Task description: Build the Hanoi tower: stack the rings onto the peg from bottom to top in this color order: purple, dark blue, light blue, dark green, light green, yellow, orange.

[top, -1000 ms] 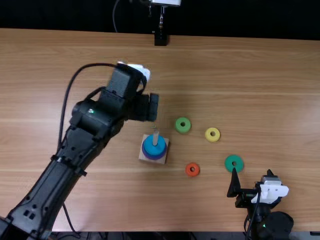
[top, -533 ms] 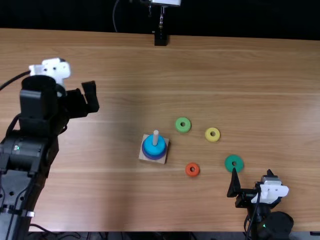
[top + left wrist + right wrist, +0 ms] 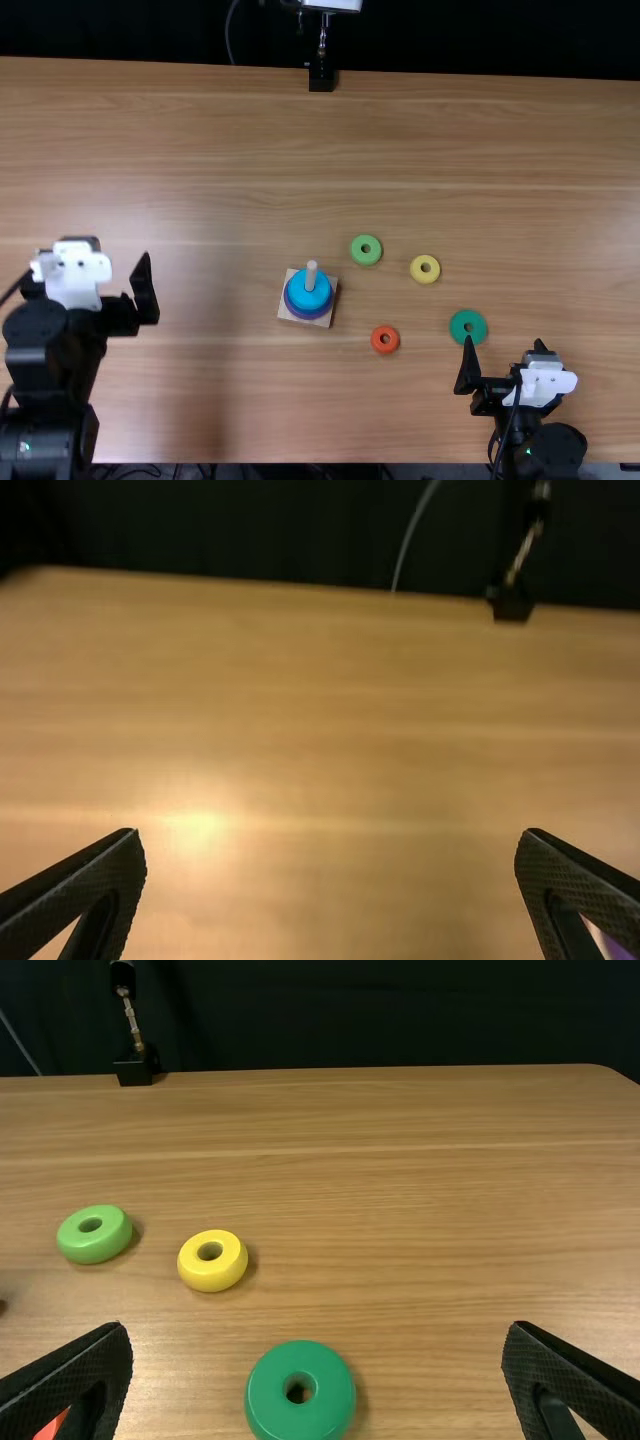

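On the square wooden base the upright peg carries a light blue ring above a darker blue-purple layer; I cannot tell its separate rings. Right of it lie the light green ring, yellow ring, orange ring and dark green ring. My left gripper is well left of the base; its fingers stand wide apart, as the left gripper shows in its wrist view. My right gripper, open, is beside the dark green ring. From its wrist, the right gripper holds nothing, with the dark green ring between the fingertips' lines of reach.
A black stand with a metal stem rises at the table's far edge. Dark cloth hangs behind the table. Cables lie along the near edge at the left.
The left arm has swung from above the base's far side out to the left, then back toward the near edge. The rings, the base and the right arm have kept their places.
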